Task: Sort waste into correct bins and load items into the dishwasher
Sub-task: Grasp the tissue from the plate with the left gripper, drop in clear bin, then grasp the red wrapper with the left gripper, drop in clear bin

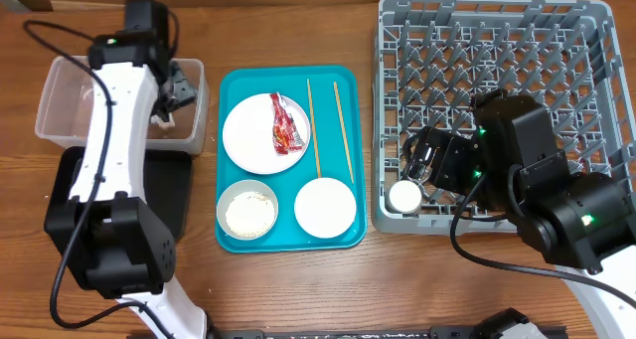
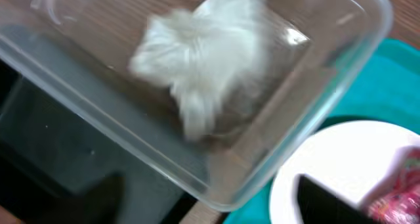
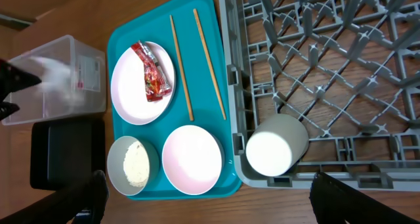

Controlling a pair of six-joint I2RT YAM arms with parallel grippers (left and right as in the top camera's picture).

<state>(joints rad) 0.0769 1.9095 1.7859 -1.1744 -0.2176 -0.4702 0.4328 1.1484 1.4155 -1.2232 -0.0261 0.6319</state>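
overhead, done: napkin (image 2: 170, 60) in clear tub (image 1: 60, 100); cup (image 1: 404, 197) in dish rack (image 1: 497, 51).
pending: wrapper (image 1: 285, 125), rice (image 1: 248, 212), plate (image 1: 248, 140), bowls (image 1: 325, 207), chopsticks (image 1: 343, 130) on teal tray (image 1: 231, 81).
my left end effector (image 1: 177, 88): wide, empty.
my right end effector (image 3: 210, 184): wide, empty.

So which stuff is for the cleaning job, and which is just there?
For the job: napkin, wrapper, plate, rice bowl, empty bowl, cup, chopsticks, clear tub, black tray, dish rack.
Just there: teal tray, table.
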